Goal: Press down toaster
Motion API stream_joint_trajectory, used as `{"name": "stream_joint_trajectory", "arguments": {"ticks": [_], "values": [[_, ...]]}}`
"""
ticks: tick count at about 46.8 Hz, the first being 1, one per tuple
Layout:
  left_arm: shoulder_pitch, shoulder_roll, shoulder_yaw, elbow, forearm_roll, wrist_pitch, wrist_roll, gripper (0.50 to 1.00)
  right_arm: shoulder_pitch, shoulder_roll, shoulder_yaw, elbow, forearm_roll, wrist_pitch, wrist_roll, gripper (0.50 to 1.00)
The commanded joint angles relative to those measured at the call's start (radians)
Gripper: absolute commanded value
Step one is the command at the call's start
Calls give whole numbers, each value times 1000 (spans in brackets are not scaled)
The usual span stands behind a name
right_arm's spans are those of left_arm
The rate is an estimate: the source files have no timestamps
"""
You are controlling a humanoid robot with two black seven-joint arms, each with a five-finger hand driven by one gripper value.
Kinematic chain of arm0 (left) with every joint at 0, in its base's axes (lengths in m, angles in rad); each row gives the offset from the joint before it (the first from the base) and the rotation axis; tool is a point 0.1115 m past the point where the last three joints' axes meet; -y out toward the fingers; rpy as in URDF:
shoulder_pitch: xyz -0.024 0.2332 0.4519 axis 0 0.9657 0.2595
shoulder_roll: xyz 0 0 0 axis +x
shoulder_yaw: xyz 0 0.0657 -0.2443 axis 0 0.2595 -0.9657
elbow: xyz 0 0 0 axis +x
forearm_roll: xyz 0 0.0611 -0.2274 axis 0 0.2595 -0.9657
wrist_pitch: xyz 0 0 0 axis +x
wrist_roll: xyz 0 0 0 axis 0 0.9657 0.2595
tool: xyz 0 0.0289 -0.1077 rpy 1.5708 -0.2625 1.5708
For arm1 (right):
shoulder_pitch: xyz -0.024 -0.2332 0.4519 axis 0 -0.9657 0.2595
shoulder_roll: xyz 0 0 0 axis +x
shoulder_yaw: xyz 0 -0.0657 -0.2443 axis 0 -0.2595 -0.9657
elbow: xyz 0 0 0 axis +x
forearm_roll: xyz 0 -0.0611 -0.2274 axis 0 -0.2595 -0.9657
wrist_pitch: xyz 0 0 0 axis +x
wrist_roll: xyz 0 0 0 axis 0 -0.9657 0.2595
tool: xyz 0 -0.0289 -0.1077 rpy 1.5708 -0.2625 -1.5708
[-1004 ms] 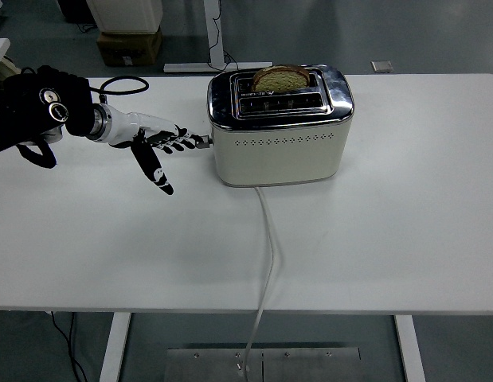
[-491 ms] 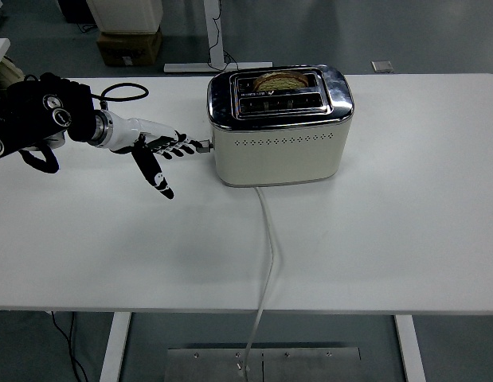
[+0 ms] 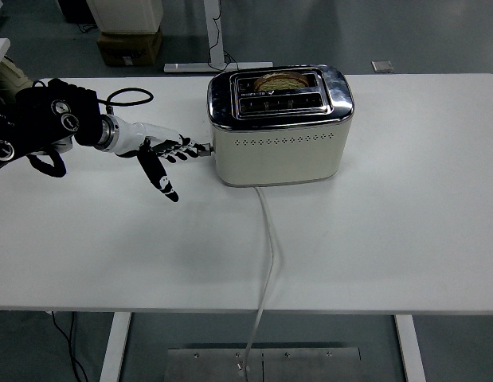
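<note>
The cream toaster (image 3: 279, 127) stands at the back middle of the white bench (image 3: 389, 239), bread sunk in its rear slot, with the left robot hand (image 3: 162, 151) just to its left, fingers spread and empty, fingertips at the lever (image 3: 205, 147) on its left end.

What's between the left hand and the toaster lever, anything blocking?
Nothing visible. The left hand reaches in from the left, fingertips right at the lever on the toaster side. Only bare table lies around them; the power cord runs off the front.
</note>
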Motion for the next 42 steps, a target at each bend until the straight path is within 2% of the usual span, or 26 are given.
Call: {"name": "stream_joint_trajectory", "arguments": {"ticks": [1,17,42], "values": [[2,-4,0,1,0,1,0,1000,0,0,0,0,0,0,0,1000],[32,-4,-1,7,0,11,0,1000,0,0,0,0,0,0,0,1000],[25,5,-5,6,-14,11,0,1000,0,0,0,0,0,2,0,1000]]}}
